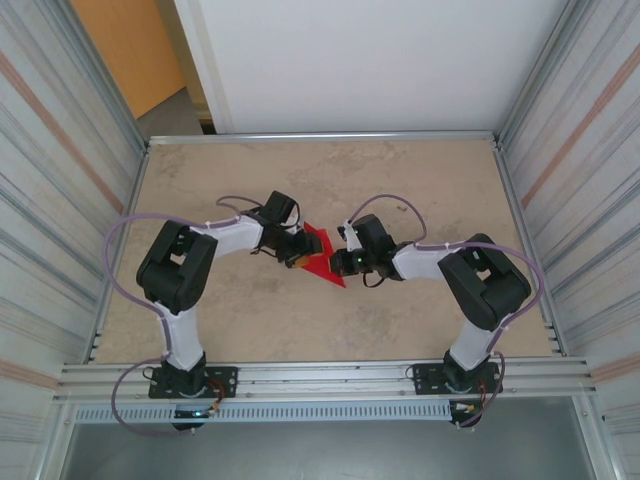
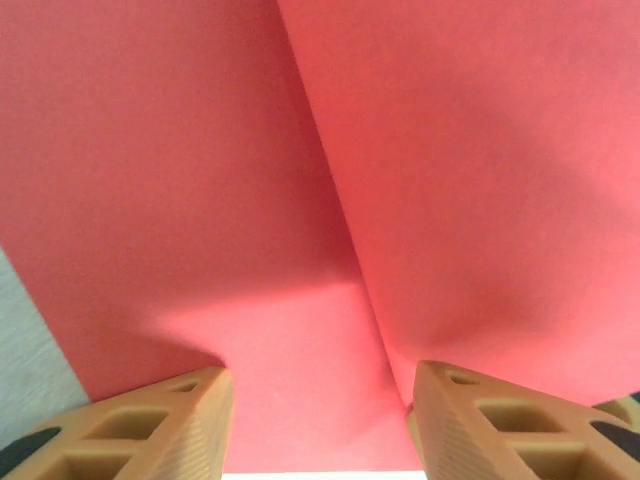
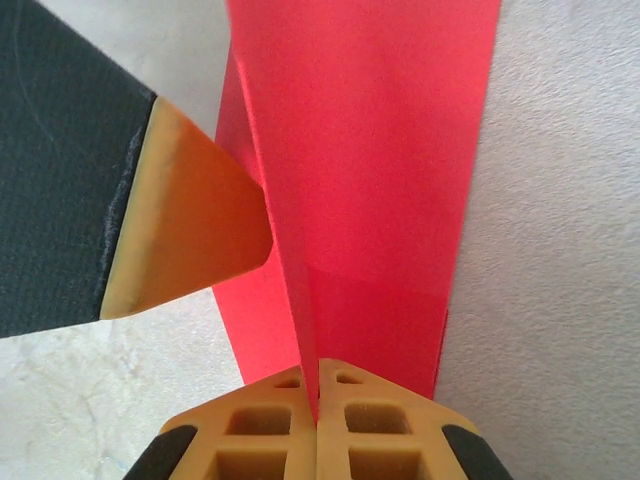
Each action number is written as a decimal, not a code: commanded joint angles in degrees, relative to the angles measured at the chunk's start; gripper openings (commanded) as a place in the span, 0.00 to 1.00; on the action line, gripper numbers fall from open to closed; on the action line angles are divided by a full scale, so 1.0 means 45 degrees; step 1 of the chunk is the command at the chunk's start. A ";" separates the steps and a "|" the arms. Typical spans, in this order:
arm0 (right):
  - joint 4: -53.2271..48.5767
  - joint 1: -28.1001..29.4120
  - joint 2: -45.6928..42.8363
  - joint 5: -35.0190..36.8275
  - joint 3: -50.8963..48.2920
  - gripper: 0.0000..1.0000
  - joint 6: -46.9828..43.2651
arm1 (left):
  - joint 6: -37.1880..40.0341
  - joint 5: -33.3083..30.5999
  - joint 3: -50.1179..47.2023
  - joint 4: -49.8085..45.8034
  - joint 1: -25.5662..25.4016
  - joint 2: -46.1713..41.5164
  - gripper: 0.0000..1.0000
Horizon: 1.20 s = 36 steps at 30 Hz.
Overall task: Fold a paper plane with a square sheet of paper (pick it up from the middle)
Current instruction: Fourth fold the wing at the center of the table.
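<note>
Right wrist footage shows the right gripper [image 3: 318, 385] with its jaws shut on the raised centre fold of the red sheet of paper [image 3: 380, 150], which stands up as a thin ridge between them while the flaps spread down onto the tabletop [image 3: 560, 250]. One finger of the left gripper [image 3: 190, 220] rests just beside that ridge. From the left wrist, the left gripper [image 2: 320, 435] has its jaws apart, the sheet [image 2: 200, 150] spanning the gap beyond them and a crease [image 2: 330, 190] running away across it; nothing is clamped there. From above, the sheet [image 1: 322, 262] sits mid-tabletop [image 1: 400, 180] between the left gripper [image 1: 297, 252] and the right gripper [image 1: 342, 262]. This looks like the middle of the folding: the sheet is already creased lengthwise and narrowed, but not yet a finished dart. The next move probably calls for the left jaws to press or pinch a flap against the crease while the right holds the spine firm, as thin paper will buckle or slip if pulled unevenly. Seen from above, the long axis lies diagonally, from far-left to near-right, with the narrower tip seemingly toward the near edge; from the right wrist it runs straight away from the jaws.
</note>
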 commanded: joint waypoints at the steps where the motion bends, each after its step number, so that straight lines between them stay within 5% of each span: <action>1: 0.0569 -0.0186 0.0317 -0.1128 -0.0268 0.02 0.0191 | -0.0056 -0.0423 -0.0587 -0.0161 0.0203 -0.0853 0.50; 8: 0.1074 -0.0592 0.0771 -0.2382 -0.0385 0.01 0.0598 | -0.0314 -0.0087 -0.1661 0.1378 0.0547 -0.1966 0.42; 20: 0.1472 -0.1165 0.1240 -0.3796 -0.0465 0.02 0.1060 | -0.0710 0.2837 -0.2229 0.5463 0.0520 -0.1535 0.22; 36: 0.0989 -0.1225 0.1558 -0.4037 -0.0158 0.03 0.1002 | -0.0567 0.3165 -0.1173 0.4848 0.0033 -0.0087 0.14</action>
